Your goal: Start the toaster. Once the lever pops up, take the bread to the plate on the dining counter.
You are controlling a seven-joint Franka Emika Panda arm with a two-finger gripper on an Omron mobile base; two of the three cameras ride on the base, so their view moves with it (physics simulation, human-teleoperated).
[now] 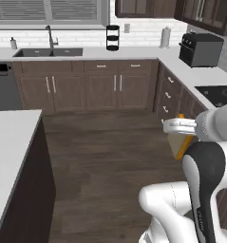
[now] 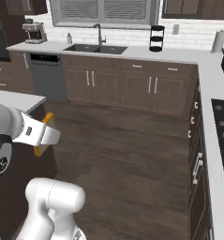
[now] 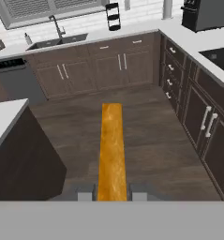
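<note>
Now the bread [image 3: 112,152] sits pinched edge-on between the 2 jaws of the gripper [image 3: 112,193], carried in the air above the dark wood-plank floor [image 3: 146,136], between the dining counter [image 1: 10,142] and the brown cabinets [image 3: 197,122]. From the hand view only its golden-orange crust shows, a narrow glossy strip running away from the fingertips [image 3: 84,193]. The base views show it as a thin slab sticking out past the white hand, orange along the rim.

Judging by its look, the slice is light, stiff and dry, likely brittle after toasting, so a firm squeeze could crack it. Holding it across the 2 flat faces near one end, as here, seems the sound grip. The dining bench is flat, white and matte over a dark base. No plate can be made out.
</note>
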